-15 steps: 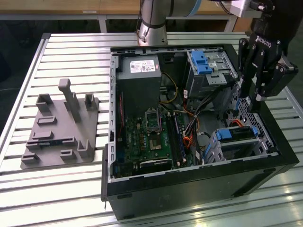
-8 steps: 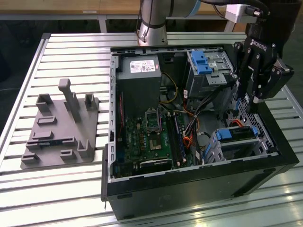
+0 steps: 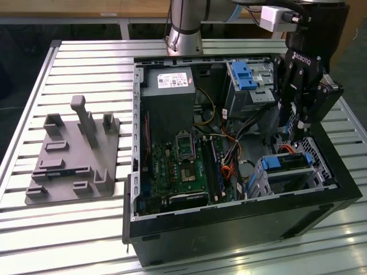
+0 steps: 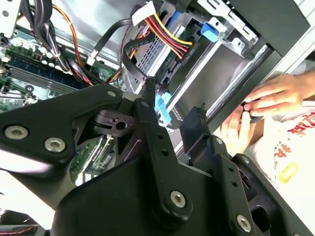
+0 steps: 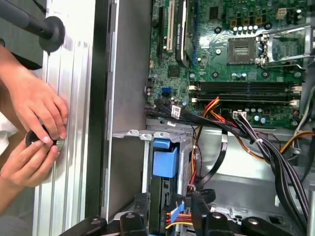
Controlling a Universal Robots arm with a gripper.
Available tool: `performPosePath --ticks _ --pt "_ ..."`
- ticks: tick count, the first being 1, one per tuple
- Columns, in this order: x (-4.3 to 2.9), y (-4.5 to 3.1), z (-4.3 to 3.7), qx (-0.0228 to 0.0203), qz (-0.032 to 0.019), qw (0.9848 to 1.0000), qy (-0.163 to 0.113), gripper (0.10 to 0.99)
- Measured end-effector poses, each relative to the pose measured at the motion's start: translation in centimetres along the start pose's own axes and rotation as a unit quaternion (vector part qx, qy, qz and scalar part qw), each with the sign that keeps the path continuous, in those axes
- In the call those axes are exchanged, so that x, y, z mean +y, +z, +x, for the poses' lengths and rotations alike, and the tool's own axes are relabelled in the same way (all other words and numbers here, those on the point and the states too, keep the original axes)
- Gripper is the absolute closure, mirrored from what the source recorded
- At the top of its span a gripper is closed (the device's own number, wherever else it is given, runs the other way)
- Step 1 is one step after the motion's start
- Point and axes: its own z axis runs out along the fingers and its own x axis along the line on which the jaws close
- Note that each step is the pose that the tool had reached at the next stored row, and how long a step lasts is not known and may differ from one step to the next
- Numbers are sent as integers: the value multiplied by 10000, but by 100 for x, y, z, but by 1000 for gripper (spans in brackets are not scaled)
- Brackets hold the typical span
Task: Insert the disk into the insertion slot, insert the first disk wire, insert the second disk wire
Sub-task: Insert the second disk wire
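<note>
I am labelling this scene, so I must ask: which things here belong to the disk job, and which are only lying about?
Job: disk, in the insertion slot; gripper, close above them.

Lying about: grey fixture beside the case; larger bay with blue latch; power supply; a person's hands.

We are seeing a green printed motherboard (image 3: 178, 166) inside the black sheet-metal computer case (image 3: 229, 229). Bright blue plastic is edging what seems to be the flat silver disk (image 3: 287, 163). Red, yellow and black insulated wires (image 4: 167, 32) are showing, and a matte grey plastic fixture block (image 3: 71, 154) is contrasting with the ribbed silver slatted table (image 3: 86, 57).
</note>
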Motion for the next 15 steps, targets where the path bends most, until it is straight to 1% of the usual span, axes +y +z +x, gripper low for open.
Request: performPosePath --ticks 2,3,8,10,13,14,15 --pt "4 16 -8 26 19 10000 -62 620" --pt "6 24 -14 38 28 9999 -92 690" --pt "28 54 -74 81 73 9998 -170 690" --pt "56 60 -90 92 127 9998 -153 690" --pt "105 60 -107 110 234 9996 -115 690" --pt "111 61 -111 120 253 9995 -108 690" --pt "113 62 -116 137 261 9995 -106 690"
